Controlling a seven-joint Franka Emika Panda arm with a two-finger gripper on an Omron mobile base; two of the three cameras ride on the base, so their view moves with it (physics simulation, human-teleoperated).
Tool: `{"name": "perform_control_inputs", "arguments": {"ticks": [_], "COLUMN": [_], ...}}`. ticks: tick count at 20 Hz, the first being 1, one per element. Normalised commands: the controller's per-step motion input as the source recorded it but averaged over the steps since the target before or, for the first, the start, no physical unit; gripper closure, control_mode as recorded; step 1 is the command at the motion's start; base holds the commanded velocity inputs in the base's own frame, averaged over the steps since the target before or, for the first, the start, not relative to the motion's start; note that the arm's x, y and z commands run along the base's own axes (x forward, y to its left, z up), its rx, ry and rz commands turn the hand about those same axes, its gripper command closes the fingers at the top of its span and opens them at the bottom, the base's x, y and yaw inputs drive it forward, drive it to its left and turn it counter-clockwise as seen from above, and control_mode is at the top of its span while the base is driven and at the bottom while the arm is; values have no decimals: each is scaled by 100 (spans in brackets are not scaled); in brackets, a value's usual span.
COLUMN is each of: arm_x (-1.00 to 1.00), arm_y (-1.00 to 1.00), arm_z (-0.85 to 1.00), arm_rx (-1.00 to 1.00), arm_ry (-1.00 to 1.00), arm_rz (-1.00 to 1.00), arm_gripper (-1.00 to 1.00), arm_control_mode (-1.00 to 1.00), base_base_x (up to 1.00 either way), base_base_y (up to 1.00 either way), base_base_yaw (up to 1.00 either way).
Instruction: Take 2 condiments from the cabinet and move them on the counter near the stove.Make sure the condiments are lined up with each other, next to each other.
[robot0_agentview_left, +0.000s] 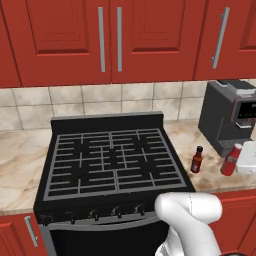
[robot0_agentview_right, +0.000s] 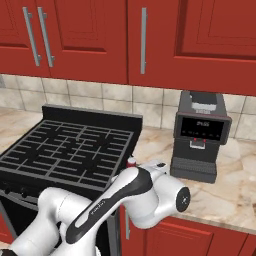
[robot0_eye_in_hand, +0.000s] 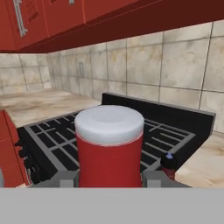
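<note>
The jaws (robot0_eye_in_hand: 109, 175) grip the red bottle (robot0_agentview_left: 231, 159) around the middle of its body, holding it upright over the worktop (robot0_agentview_left: 210, 172) right of the stove (robot0_agentview_left: 110, 160). The brown bottle (robot0_agentview_left: 197, 160) stands on the worktop between the stove and the red bottle, near the coffee machine (robot0_agentview_left: 230, 117).

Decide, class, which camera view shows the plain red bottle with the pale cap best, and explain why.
The hand view: the red bottle sits close and central, pale cap and body sharp, between the pincer tips. The left base view shows it small on the counter beside the coffee machine. The right base view shows just its cap behind the arm.
</note>
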Motion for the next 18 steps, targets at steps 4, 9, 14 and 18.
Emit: {"name": "perform_control_inputs", "arguments": {"ticks": [4,9,14,18], "arm_x": [1,12,20,21], "arm_y": [0,0,0,0], "arm_z": [-7,-13,-21,-22], "arm_rx": [0,-1,0,-1], "arm_ry": [1,2,0,0], "arm_rz": [0,0,0,0], "arm_gripper": [100,100,100,100], "arm_control_mode": [-100,-100,-100,-100], "base_base_x": [0,0,0,0], "base_base_y": [0,0,0,0], "base_base_yaw": [0,0,0,0]}}
